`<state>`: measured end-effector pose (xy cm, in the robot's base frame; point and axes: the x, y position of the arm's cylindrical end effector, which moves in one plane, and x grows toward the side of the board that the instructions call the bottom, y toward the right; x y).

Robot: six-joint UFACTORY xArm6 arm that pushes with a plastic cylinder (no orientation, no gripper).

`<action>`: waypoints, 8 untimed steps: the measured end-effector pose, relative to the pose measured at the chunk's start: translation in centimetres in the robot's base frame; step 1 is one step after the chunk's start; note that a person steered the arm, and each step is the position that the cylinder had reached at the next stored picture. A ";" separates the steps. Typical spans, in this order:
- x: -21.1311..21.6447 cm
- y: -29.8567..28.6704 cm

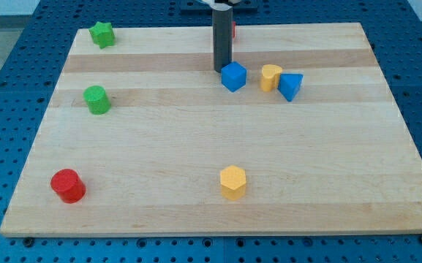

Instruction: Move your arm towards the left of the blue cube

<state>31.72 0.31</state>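
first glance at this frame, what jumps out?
The dark rod coming down from the view's top, with my tip just off the upper-left corner of the blue cube. Right of the cube sits a tight pair: a yellow block and a blue triangular block. Elsewhere on the wooden board, a red cylinder and a yellow hexagonal block stand out near the view's bottom.
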 end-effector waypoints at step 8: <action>0.3 -4.2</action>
<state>31.97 -3.92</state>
